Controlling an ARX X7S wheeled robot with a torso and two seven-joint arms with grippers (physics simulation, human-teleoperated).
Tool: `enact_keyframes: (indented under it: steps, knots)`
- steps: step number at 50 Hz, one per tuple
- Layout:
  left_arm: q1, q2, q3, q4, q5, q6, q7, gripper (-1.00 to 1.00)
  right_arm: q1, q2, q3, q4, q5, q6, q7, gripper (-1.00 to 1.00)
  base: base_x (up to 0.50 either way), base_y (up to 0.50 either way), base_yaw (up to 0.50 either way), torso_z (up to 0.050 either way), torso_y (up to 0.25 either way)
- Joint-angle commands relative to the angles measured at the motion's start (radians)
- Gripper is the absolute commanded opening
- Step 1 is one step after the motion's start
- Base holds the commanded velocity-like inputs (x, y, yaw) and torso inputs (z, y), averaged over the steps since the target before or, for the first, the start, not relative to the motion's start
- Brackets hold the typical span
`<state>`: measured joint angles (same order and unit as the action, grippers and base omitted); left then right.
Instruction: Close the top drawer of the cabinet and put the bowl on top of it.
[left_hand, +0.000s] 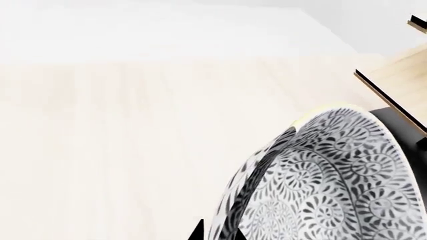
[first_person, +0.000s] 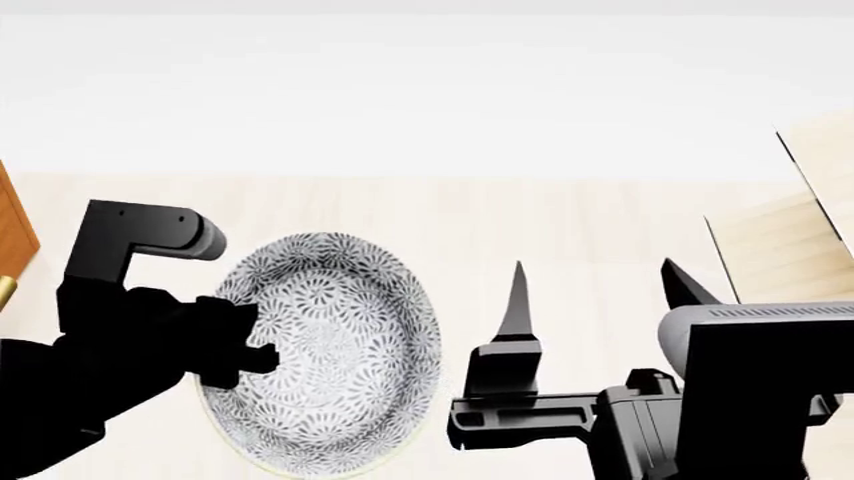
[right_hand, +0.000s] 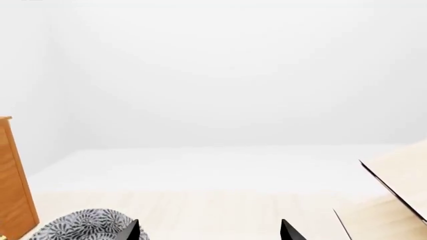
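The bowl (first_person: 334, 350), white with a dense grey floral pattern, sits left of centre in the head view with its inside facing the camera. My left gripper (first_person: 256, 352) is shut on its left rim. In the left wrist view the rim of the bowl (left_hand: 333, 180) runs between the two black tips of the left gripper (left_hand: 215, 234). My right gripper (first_person: 597, 285) stands open to the right of the bowl, holding nothing. The right wrist view shows the right gripper (right_hand: 210, 232) with the bowl (right_hand: 80, 225) beside one tip. Only a sliver of the cabinet (first_person: 11, 230) shows; its top drawer is out of view.
A pale plywood shelf structure (first_person: 801, 240) stands at the right, close to my right arm, and that black arm (left_hand: 407, 130) lies just beyond the bowl. A pale wood surface (first_person: 561, 220) stretches ahead to a white wall. The cabinet's side (right_hand: 13, 185) rises at the left.
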<state>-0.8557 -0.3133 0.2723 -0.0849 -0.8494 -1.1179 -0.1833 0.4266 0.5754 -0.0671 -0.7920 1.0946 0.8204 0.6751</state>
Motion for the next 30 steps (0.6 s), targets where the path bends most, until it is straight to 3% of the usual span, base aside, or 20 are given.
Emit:
enact_keyframes:
  steps: [1, 30]
  knots:
    - [-0.028, -0.016, -0.030, 0.020, -0.019, -0.003, -0.021, -1.00, 0.005, 0.006, 0.001, -0.014, 0.017, 0.002, 0.011, 1.00, 0.00, 0.00, 0.00, 0.000, 0.000]
    - [-0.118, -0.069, -0.120, 0.139, -0.103, -0.116, -0.134, -1.00, -0.005, 0.020, 0.005, -0.026, 0.028, -0.009, 0.021, 1.00, 0.00, 0.00, 0.00, 0.000, 0.000]
